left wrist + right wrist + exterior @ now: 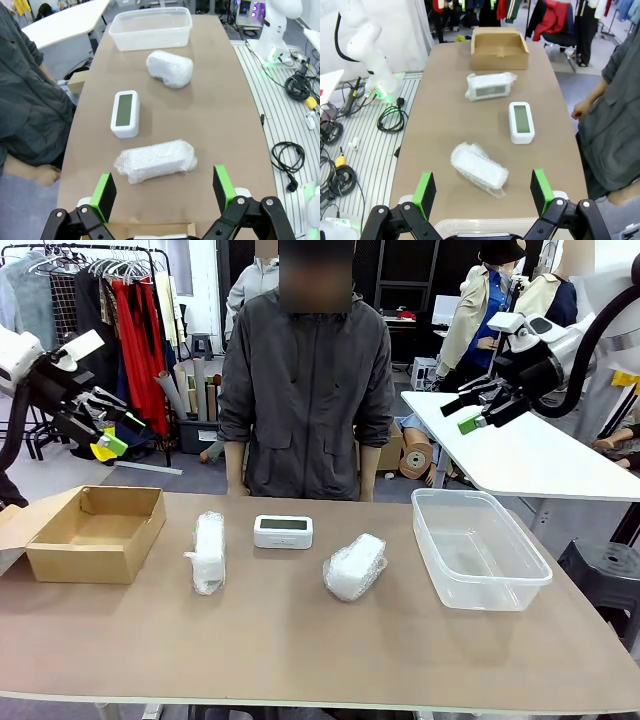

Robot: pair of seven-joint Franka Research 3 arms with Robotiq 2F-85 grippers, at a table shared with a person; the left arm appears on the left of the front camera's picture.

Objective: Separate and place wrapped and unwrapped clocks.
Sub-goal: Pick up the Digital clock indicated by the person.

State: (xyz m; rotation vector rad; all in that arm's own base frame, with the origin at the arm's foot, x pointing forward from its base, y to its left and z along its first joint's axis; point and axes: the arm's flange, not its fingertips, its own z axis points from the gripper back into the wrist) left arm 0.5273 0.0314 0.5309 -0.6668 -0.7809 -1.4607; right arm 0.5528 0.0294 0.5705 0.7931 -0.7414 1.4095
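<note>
Wrapped clocks (207, 552) (355, 566) two, bare clock (283, 531) one, box (80, 562) one, tub (470, 556) one

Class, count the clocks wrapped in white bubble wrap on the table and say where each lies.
2. One bubble-wrapped bundle lies between the open cardboard box and the bare white digital clock; the other bundle lies between that clock and the clear plastic tub.

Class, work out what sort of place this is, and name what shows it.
Probably a robotics lab or workshop: a white robot arm stands beside the brown table, loose black cables lie on the slotted metal bench top, and a rack of hanging clothes stands behind.
</note>
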